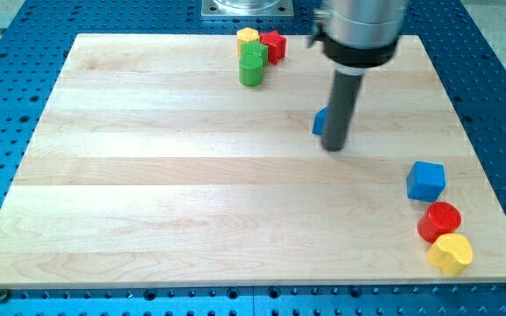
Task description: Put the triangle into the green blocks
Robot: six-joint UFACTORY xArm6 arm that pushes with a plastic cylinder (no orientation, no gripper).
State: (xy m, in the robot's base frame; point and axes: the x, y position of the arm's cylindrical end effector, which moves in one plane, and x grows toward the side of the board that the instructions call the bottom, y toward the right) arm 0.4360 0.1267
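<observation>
Blocks sit in two clusters on the wooden board [148, 219], with one piece alone near the middle. That lone piece is the blue triangle [320, 121], lying right of the board's centre and closer to the top edge than to the bottom one. Only a thin sliver of it shows, because the dark rod stands in front of it; which way it points and how its long axis runs cannot be made out from that sliver. My tip [335, 147] is moving at board height just to the view's right of the triangle and slightly below it, touching it or very nearly so. The arm carries no gripper, only this rod, so nothing is clamped or held.

Green blocks lie at the top edge, a little left of the middle: a green cylinder [251, 70] standing upright, with a second green block [260, 51] just behind it, mostly hidden, its shape unclear. A yellow block [248, 37] sits touching them at the very top edge, and a red star-like block [274, 45] is just beside it on the view's right. This cluster is well apart from the triangle, up and to the view's left of it.

Near the bottom right corner, a blue cube [426, 180] sits above a red cylinder [439, 220], and a yellow heart-like block [451, 253] lies just below that, close to the right edge.
</observation>
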